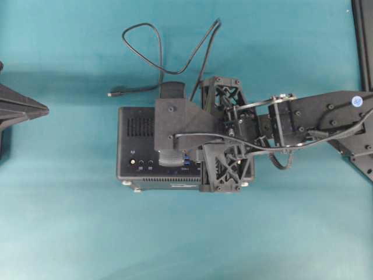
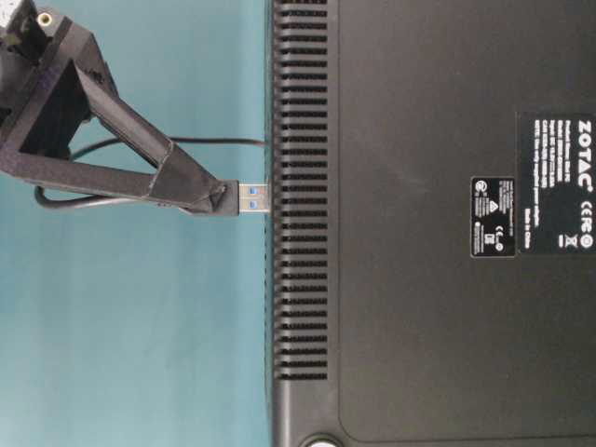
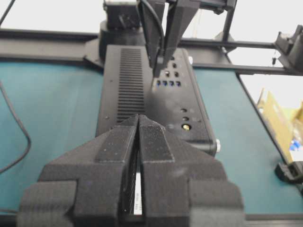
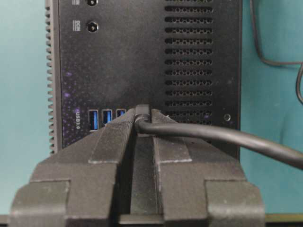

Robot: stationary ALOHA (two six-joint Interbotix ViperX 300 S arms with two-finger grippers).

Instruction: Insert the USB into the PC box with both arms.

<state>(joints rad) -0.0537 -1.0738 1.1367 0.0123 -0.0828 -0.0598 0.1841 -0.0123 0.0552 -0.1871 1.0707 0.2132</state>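
- Overhead view: our right gripper [image 1: 175,156] reaches across the black rectangular metal PC box [image 1: 135,125] with vent slots and hangs over its port face. The chunky black rectangular USB plug is hidden under the fingers here; only its long thin black cable [image 1: 152,52] shows, looping on the teal tabletop [image 1: 70,233] beyond the jaws. Our left arm [image 1: 17,108] sits well apart at the edge, so the right is the nearer one.
- Table-level view: the right jaws are nearly closed on the plug [image 2: 223,198], whose blue-tongued silver tip [image 2: 254,197] sticks out ahead of the fingertips and touches, or all but touches, the box wall [image 2: 298,233]. The plug's long axis runs at a slant to the fingers, square to that wall.
- Left wrist view: our left gripper [image 3: 138,124] has its jaws closed on nothing, and the box lies ahead of them, apart.
- Right wrist view: the plug [image 4: 142,112] sits clamped between the pads, with the row of blue ports [image 4: 107,118] just ahead and slightly left of the jaws. We judge that the coming push depends on lining the tip up with a port.
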